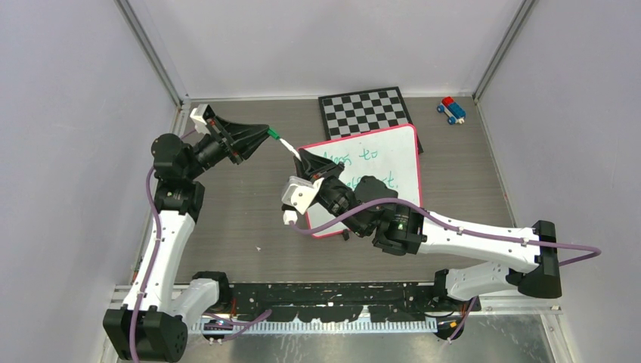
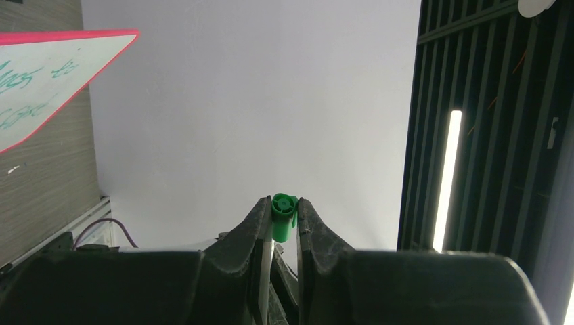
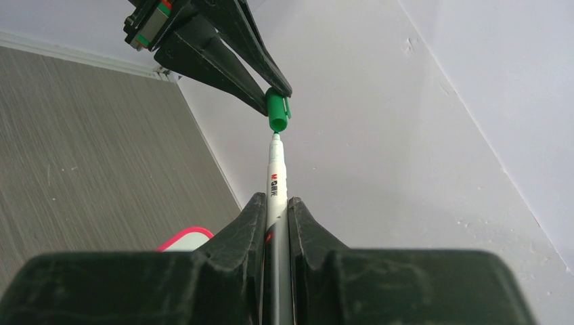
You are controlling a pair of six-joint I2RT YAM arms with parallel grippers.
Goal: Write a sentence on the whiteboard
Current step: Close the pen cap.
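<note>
With the sentence (image 1: 366,156) written on the whiteboard (image 1: 398,144) near the tabletop's far edge, the left gripper (image 1: 266,132) pinched the cap (image 3: 277,113) and the right gripper (image 3: 274,203) clamped the marker (image 3: 276,179), tip facing the cap, seemingly for recapping.

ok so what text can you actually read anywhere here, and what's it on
"to": green lettering, end of the top line on the whiteboard; the word before it is too blurred to read.
Second line of the lettering: mostly hidden behind the right arm, and the visible end is too faint to read.
Red logo on the marker: too small to read.
Chequered board: no text.
</note>
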